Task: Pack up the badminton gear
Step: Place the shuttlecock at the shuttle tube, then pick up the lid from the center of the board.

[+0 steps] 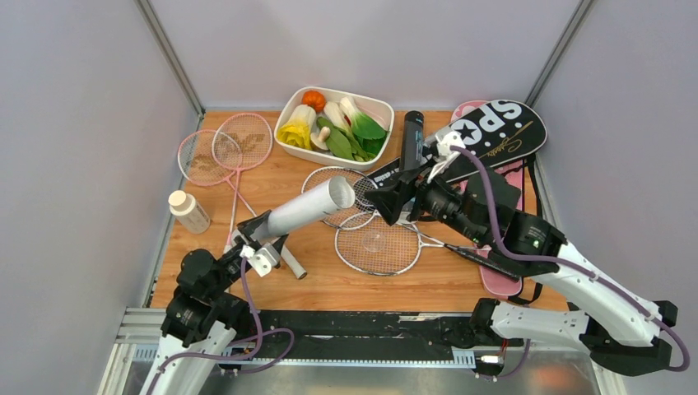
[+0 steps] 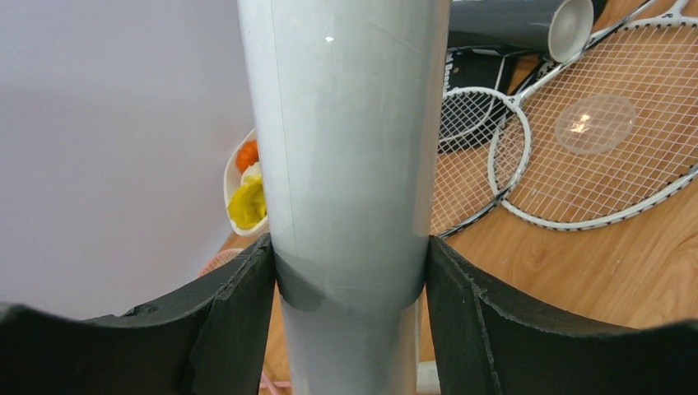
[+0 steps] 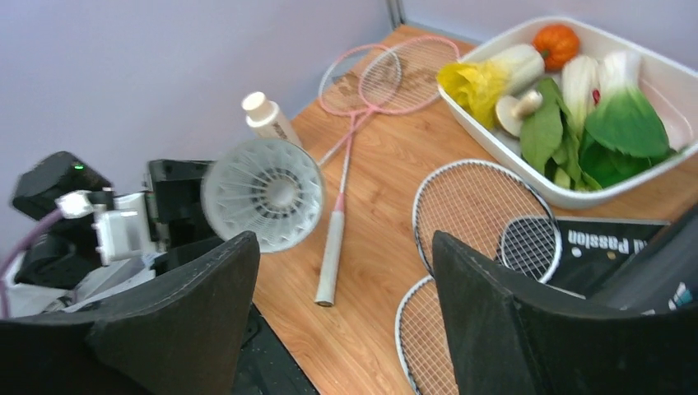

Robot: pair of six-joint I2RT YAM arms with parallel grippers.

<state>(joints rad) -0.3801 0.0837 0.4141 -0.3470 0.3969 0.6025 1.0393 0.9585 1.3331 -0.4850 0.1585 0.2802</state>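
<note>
The badminton gear lies on the tabletop (image 1: 395, 288), with the black racquet cover (image 1: 494, 136) far right, the silver racquets (image 1: 383, 243) in the middle and the pink racquets (image 1: 226, 148) far left, while the white tube (image 1: 309, 210) is held above it by the left tool (image 2: 350, 288), closed around its lower part. I judge the tube light, stiff, smooth and thin-walled, so a moderate grip round the body suits it, and the feather shuttlecock (image 3: 263, 193) seen in its mouth is very fragile. The left arm tilts the open mouth up toward the right tool (image 3: 344, 247), which hangs wide and empty just before it.
</note>
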